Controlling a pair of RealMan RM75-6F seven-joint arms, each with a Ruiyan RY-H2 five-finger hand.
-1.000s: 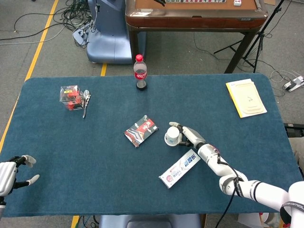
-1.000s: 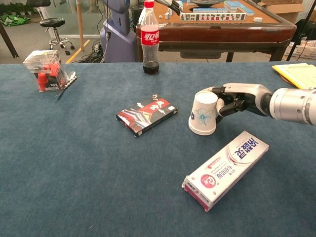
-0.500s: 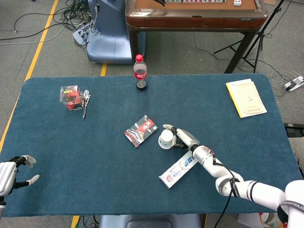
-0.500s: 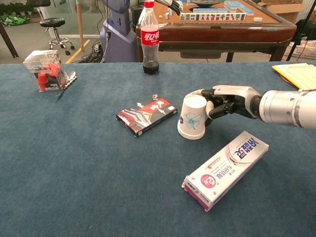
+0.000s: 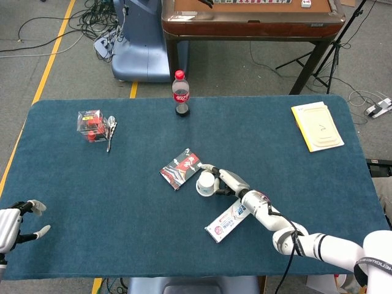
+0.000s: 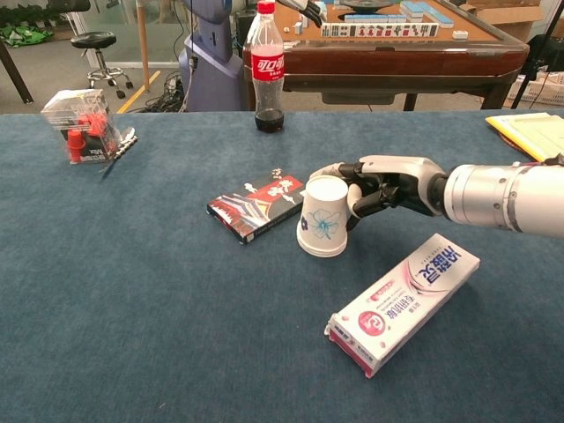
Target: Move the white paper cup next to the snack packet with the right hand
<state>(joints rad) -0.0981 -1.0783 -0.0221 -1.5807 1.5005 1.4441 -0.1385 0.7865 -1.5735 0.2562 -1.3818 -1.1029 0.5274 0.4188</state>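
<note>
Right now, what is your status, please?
Right hand holds cup, upside down, beside packet. Left hand idle, holds nothing. Nothing in the way.

You've got bright, even overhead light in both views, so shadows stay soft and small. Everything's sharp, no motion blur. Only a mild sheen on the toothpaste box; chest view bends slightly at the edges.

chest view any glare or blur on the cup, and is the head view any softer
Chest view: the white paper cup is sharp, its flower print readable, with a soft shadow and no glare. Head view: even overhead light, but the cup is too small for detail.
</note>
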